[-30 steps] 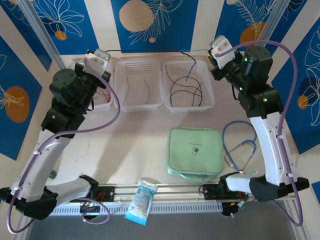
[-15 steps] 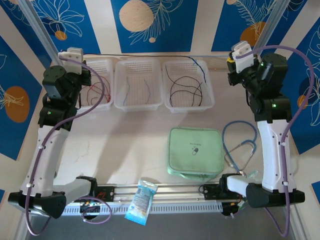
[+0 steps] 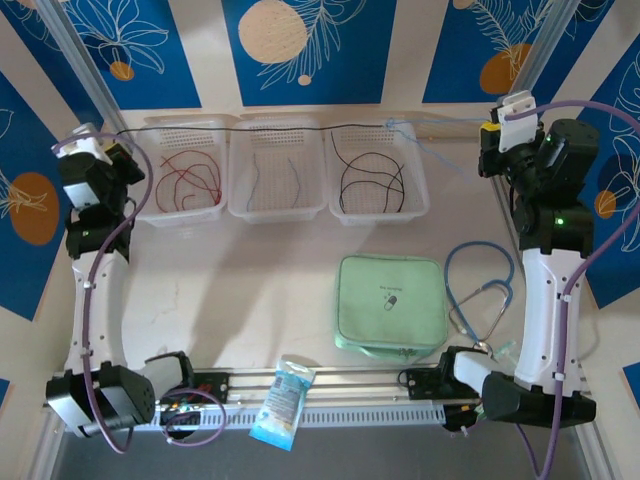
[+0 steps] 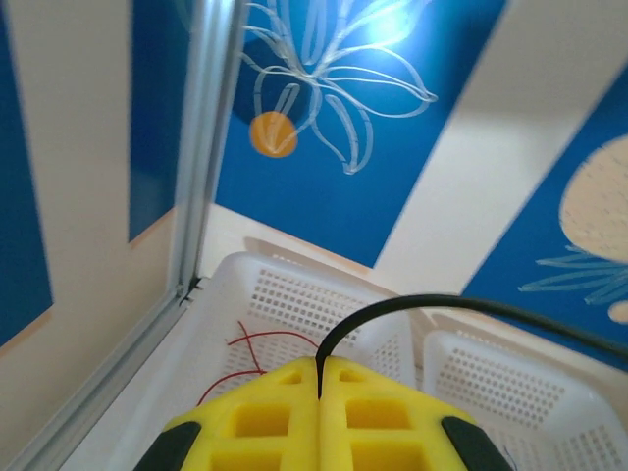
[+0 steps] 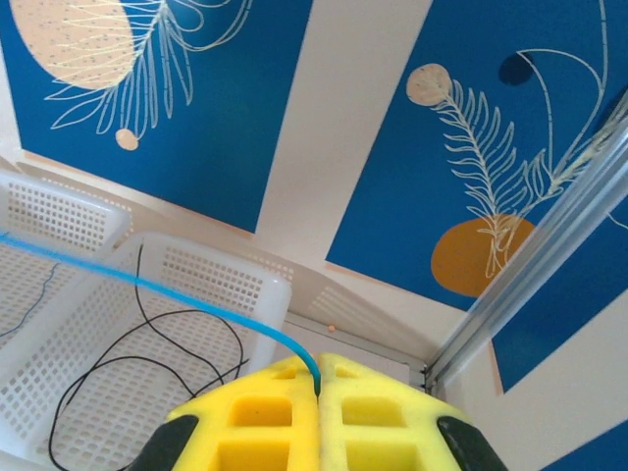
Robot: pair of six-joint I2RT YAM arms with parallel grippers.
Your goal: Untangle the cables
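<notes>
Holding black cable point(image 4: 412, 302) clamped in my left gripper point(image 4: 319, 371), blue cable point(image 5: 147, 285) clamped in my right gripper point(image 5: 319, 378). Both are strung taut across, apparently joined above the right basket point(image 3: 380, 217). I'd ease tension and work the join loose, not yank it tighter.

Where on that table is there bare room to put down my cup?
Widest: the table's left half, bordered by the white baskets, green pouch, front rail and left arm. A narrow strip separates baskets and pouch. Crowded: the right, pouch beside stethoscope; taut cables span the baskets' back rims.
</notes>
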